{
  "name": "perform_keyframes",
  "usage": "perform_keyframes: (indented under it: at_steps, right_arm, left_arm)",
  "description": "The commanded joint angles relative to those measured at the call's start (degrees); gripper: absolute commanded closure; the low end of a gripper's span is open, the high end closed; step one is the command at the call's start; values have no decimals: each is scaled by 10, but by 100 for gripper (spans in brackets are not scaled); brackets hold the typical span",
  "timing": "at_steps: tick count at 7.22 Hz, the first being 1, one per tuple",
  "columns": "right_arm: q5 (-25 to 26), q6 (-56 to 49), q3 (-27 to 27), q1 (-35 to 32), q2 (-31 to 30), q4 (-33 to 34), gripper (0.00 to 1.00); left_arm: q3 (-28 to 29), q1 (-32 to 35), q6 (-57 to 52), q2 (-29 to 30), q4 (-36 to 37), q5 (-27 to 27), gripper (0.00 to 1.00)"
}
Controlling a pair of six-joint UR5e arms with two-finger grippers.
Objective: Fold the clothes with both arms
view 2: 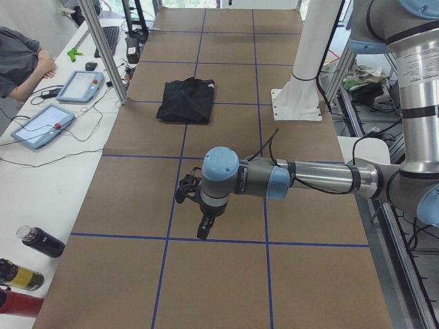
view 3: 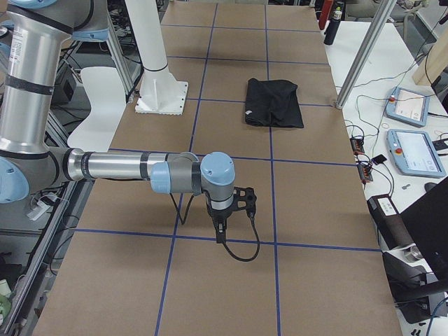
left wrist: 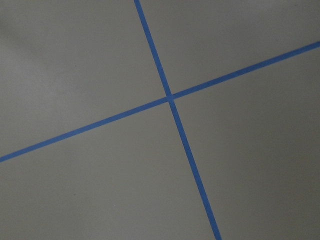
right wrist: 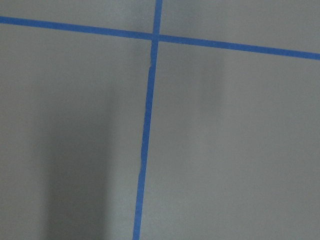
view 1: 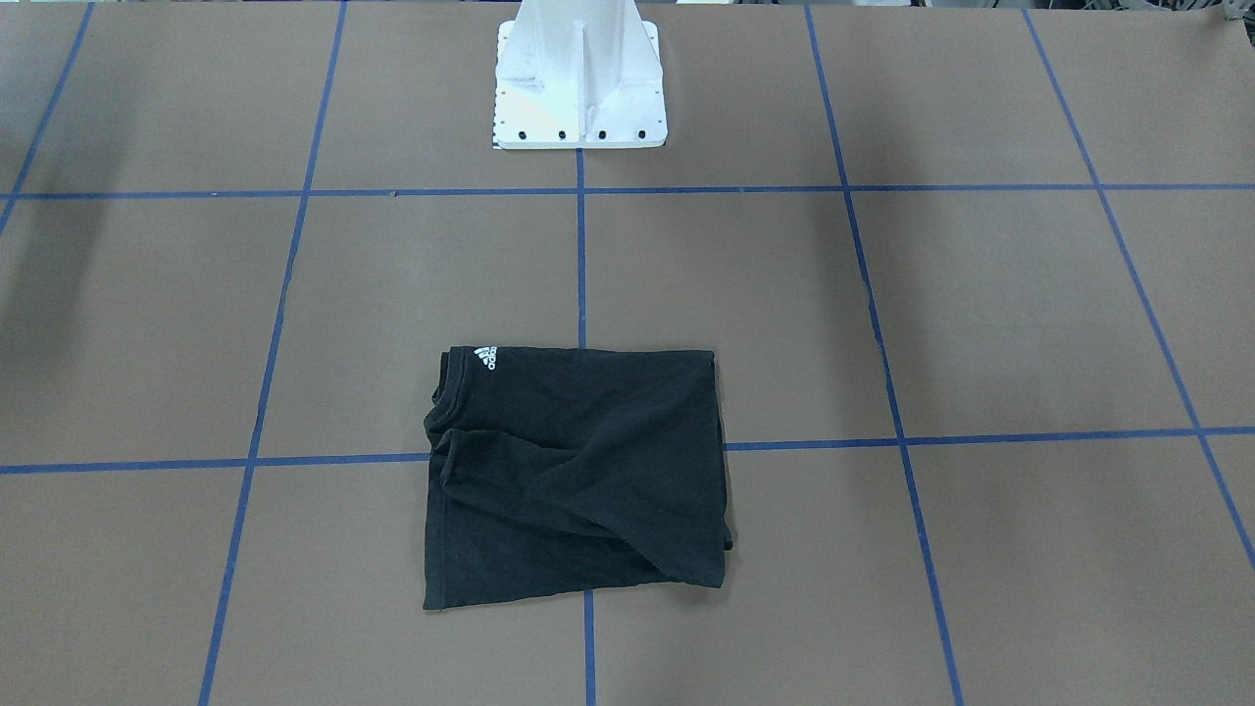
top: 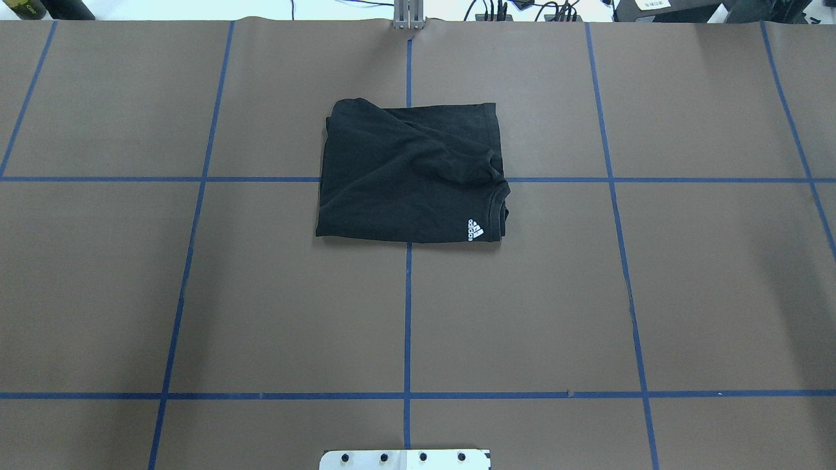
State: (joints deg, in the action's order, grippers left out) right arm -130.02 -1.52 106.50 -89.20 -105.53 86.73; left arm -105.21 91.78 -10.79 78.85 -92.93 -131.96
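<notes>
**Q:** Where is the shirt?

**A:** The black T-shirt (top: 408, 173) lies folded into a rough, creased square on the brown table (top: 196, 294). In the overhead view it sits upper centre, across the crossing of two blue tape lines (top: 407, 313). Its small white logo (top: 475, 230) shows at the packet's lower right corner there. In the front-facing view the logo sits at the upper left corner, and the shirt is below centre, well apart from my white pedestal (view 1: 580, 88) at the top edge.

**Q:** And your arms?

**A:** Neither touches the cloth. In the left-side view my left arm (view 2: 309, 179) reaches in from the right edge across mid-frame. My left gripper (view 2: 203, 235) points down above the table, just over a tape line, and the shirt is far off in the upper part of the frame. In the right-side view my right arm (view 3: 119, 168) comes in from the left edge, and my right gripper (view 3: 220, 236) hangs the same way, lower centre.

**Q:** Fingers parted or closed?

**A:** I cannot tell for either. Only the side views show them, and both wrist cameras see just bare table and crossing tape.
</notes>
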Motion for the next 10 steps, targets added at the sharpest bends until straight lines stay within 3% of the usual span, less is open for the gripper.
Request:
perform_keyframes:
  at_steps: [1,3,10]
  right_arm:
    - [-6,5,1,0,1,-11,0]
    - [-30,2,8,-1,0,-4,0]
    - [-27,4,14,-1,-8,-10,0]
  left_arm:
    - [21,-1,81,39,44,12,0]
    - [24,-1,-45,42,48,8,0]
    - [35,-1,-54,38,33,12,0]
